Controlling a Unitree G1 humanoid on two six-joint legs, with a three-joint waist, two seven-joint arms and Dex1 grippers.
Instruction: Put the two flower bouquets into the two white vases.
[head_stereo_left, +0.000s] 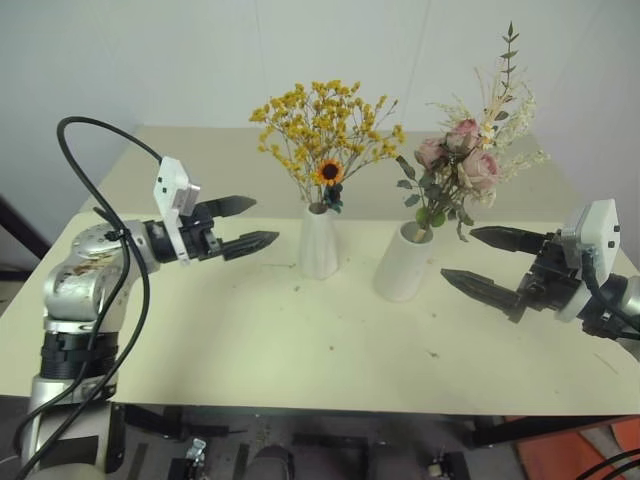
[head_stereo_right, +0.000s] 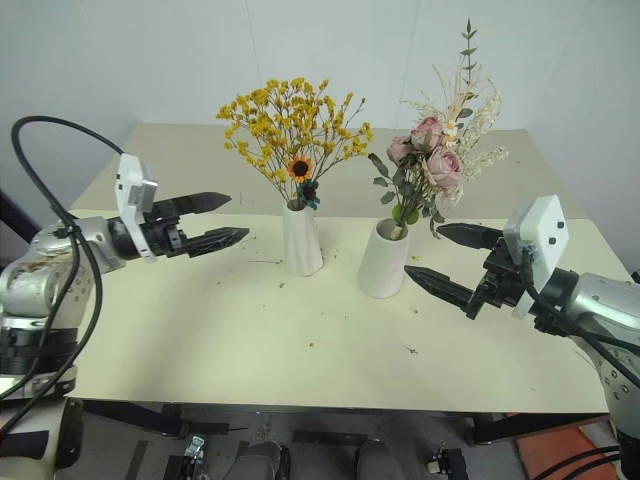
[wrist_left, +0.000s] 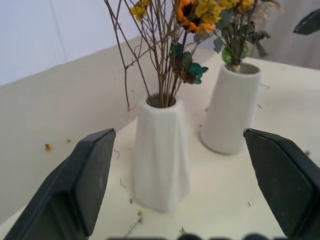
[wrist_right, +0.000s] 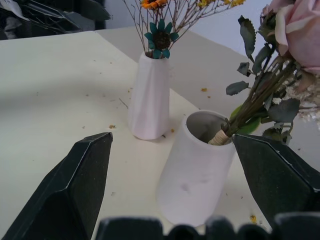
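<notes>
Pale counter (head_stereo_left: 300, 360) fills the lower frame; our left pincer (head_stereo_left: 245, 225) and right pincer (head_stereo_left: 490, 262) both gape wide, empty; a careless sweep could topple a vase; centre frame, two vases: slim vase (head_stereo_left: 319, 242) holding the yellow bouquet (head_stereo_left: 325, 125), stout vase (head_stereo_left: 404, 262) holding the rose bouquet (head_stereo_left: 465, 160).

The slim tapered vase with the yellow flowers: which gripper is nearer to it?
Left. The left gripper hangs open just beside the slim vase. The right gripper is open beyond the wider vase, which stands between them.
</notes>
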